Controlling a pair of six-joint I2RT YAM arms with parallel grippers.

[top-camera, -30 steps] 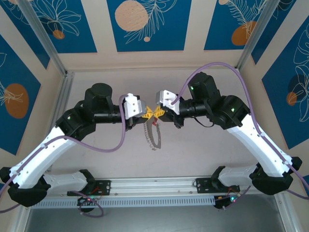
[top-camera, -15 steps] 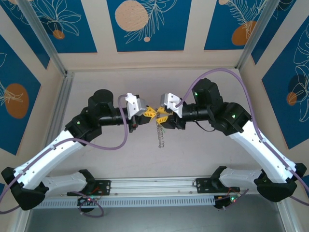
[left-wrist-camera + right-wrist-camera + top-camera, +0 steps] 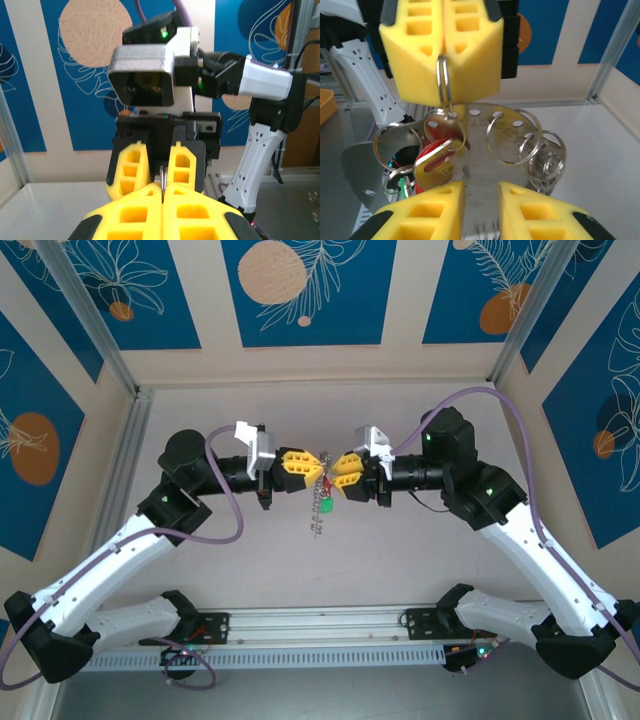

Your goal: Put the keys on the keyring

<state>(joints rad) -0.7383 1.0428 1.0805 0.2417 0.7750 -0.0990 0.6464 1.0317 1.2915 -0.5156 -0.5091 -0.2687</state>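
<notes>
My left gripper (image 3: 314,466) is shut on the keyring (image 3: 442,80), a thin split ring seen edge-on between its yellow fingers. From that ring hangs a silvery bunch (image 3: 320,502): a flat punched metal tag (image 3: 485,145) carrying several more rings. A red-headed key (image 3: 432,150) hangs on the held ring's left side, and the green key (image 3: 327,506) dangles lower in the bunch. My right gripper (image 3: 481,192) faces the left one tip to tip. Its jaws stand apart, with the tag showing through the gap beyond them.
Both grippers hover above the middle of the pale table (image 3: 420,560). Purple cables (image 3: 215,530) loop off each arm. Aluminium posts (image 3: 125,455) and patterned blue walls close in the sides and back.
Both wrists have rolled, so the yellow fingers now face the overhead camera. The left arm has risen a little. The right gripper, shut a second ago, now has parted jaws. The bunch stays hanging from the left gripper.
</notes>
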